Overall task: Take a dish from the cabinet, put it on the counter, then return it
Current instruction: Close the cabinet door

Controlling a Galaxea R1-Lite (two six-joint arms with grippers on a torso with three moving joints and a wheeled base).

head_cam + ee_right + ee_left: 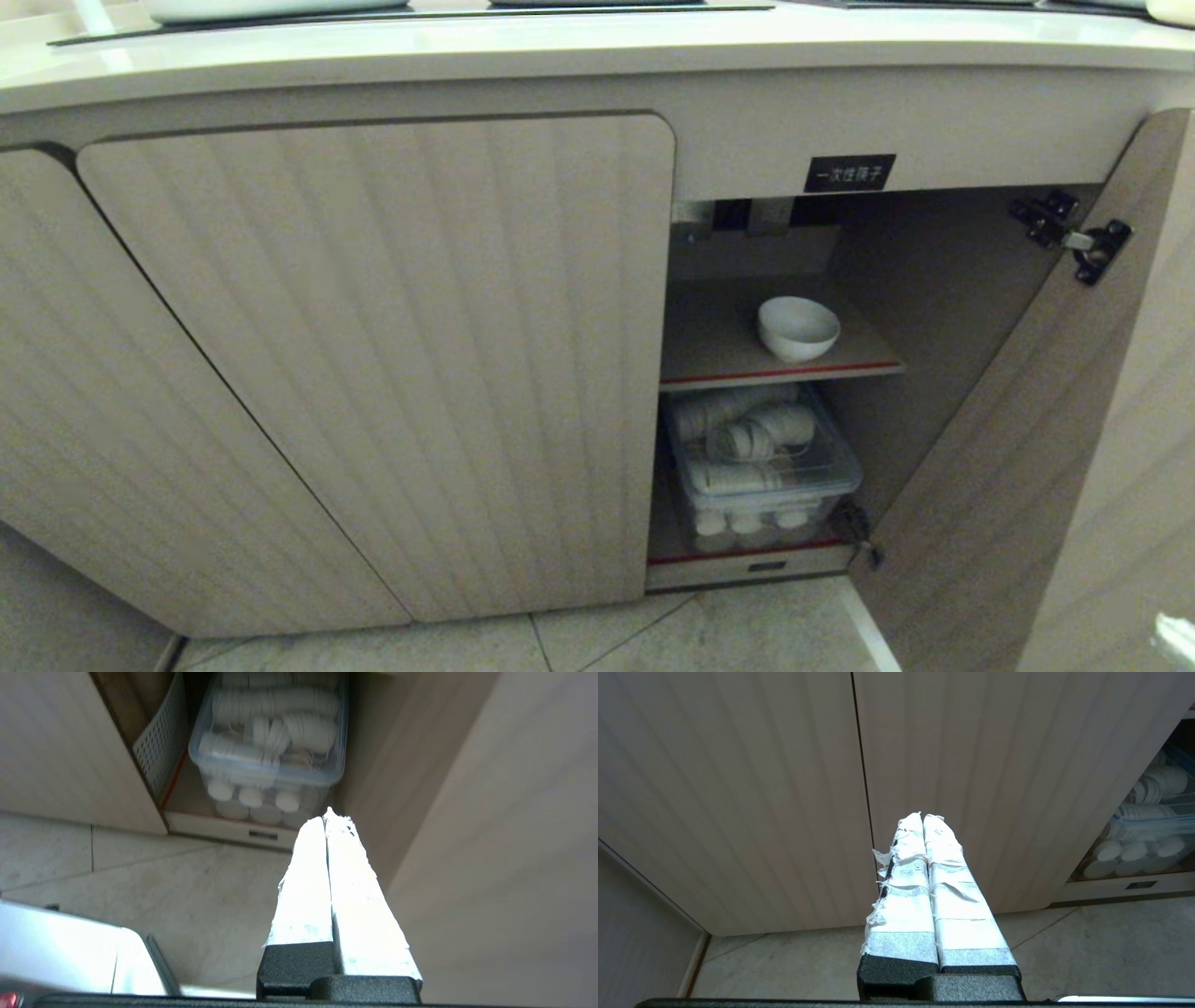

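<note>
The cabinet (392,355) door on the right is swung open, and the dish (798,328) is seen on the upper shelf (719,350), above a bin (761,467) of cups. Nothing is held. The right gripper (328,814) is pressed shut, low by the floor. The left gripper (923,817) is shut too, parked by the closed doors. It looks like either the very start or the end. If the start, the right gripper must be raised, opened and brought to the dish.

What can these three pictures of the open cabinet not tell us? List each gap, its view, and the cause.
- Head view: the counter top is cut by the upper edge.
- Head view: the space behind the closed door is hidden.
- Both wrist views: the bowl falls outside the frame.
</note>
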